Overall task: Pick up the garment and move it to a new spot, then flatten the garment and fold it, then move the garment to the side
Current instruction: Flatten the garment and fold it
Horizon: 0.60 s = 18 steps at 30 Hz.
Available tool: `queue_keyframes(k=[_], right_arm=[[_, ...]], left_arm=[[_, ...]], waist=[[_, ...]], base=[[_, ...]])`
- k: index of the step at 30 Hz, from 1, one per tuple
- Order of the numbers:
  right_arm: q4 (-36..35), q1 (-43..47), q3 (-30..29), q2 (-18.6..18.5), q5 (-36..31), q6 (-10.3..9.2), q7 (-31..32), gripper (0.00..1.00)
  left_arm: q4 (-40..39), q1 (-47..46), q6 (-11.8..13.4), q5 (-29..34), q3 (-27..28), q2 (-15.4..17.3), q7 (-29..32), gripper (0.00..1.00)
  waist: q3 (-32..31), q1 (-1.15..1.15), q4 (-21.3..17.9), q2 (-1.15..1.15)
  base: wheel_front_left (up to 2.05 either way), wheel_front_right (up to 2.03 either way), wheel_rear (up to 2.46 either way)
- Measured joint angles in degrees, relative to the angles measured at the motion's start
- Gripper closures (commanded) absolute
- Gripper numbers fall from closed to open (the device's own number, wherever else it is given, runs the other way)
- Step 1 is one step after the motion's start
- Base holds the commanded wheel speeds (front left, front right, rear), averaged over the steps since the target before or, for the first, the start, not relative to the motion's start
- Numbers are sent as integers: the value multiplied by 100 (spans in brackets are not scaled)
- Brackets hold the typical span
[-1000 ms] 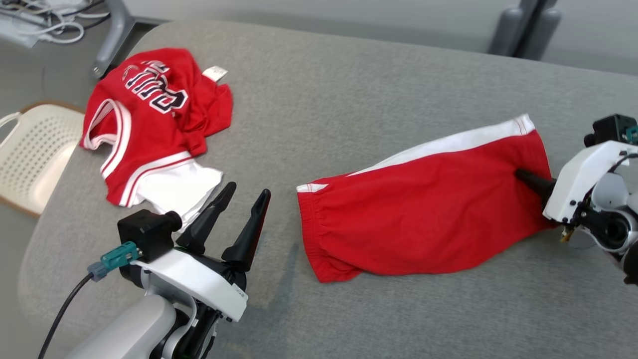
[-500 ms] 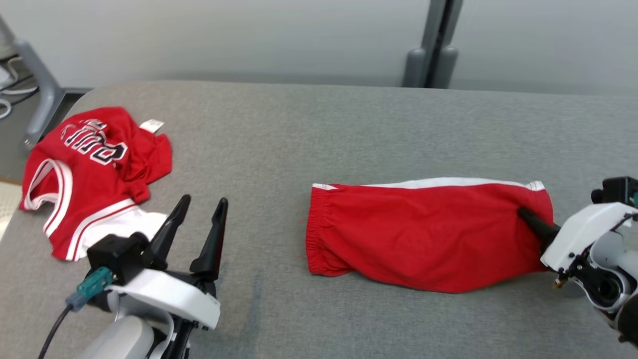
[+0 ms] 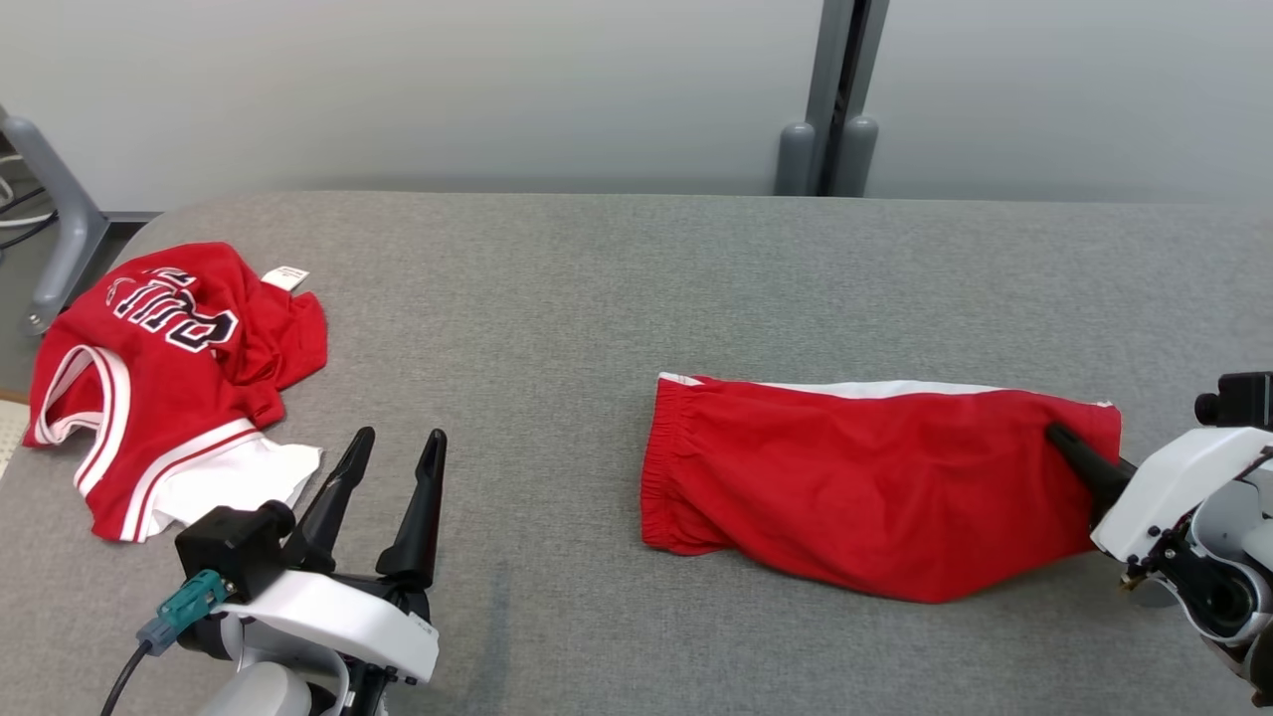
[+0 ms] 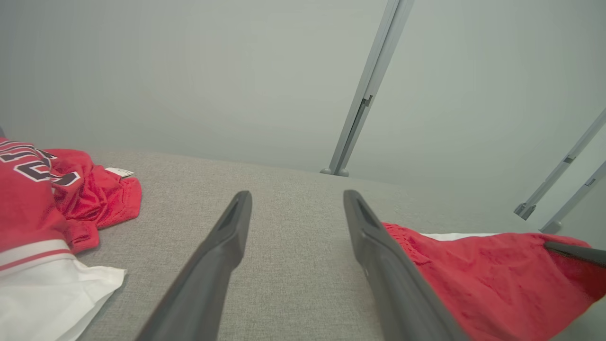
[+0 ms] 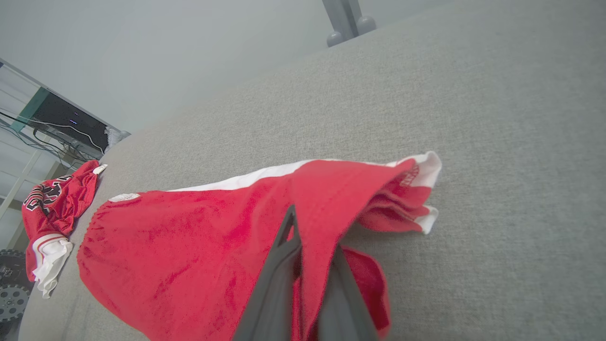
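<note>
Garment (image 3: pixel 875 487), red shorts with a white side stripe, lies right of centre on grey table (image 3: pixel 597 288). Red jersey (image 3: pixel 169 378) sits crumpled at far left. Right gripper (image 3: pixel 1056 434) is clamped on the shorts' right hem. Left gripper (image 3: pixel 401 435) is near left, its 2 fingers apart, holding nothing.

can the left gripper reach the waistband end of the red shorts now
Probably yes: the left gripper is open, and just bare grey table lies between it and the waistband of the red shorts.
</note>
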Motion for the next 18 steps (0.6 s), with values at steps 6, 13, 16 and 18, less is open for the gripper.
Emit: queue_keyframes(k=[6, 13, 16, 18], right_arm=[[-367, -269, 103, -1, -422, 0, -180, 100], [-632, -554, 354, 277, -717, 0, -71, 100], [-616, -631, 436, 471, -742, 0, 23, 100], [-567, -659, 487, 623, -737, 0, 100, 100]], left_arm=[[232, 26, -168, 21, 60, -120, 0, 0], [376, 60, -257, 37, 67, -191, 0, 0], [430, 59, -282, 63, 64, -269, 0, 0], [454, 60, -292, 69, 67, -302, 0, 0]], waist=[[-12, 0, 205, 0], [-61, 0, 461, 0], [-67, 0, 590, 0], [-70, 0, 682, 0]], base=[[0, 0, 0], [0, 0, 0], [0, 0, 0], [0, 0, 0]])
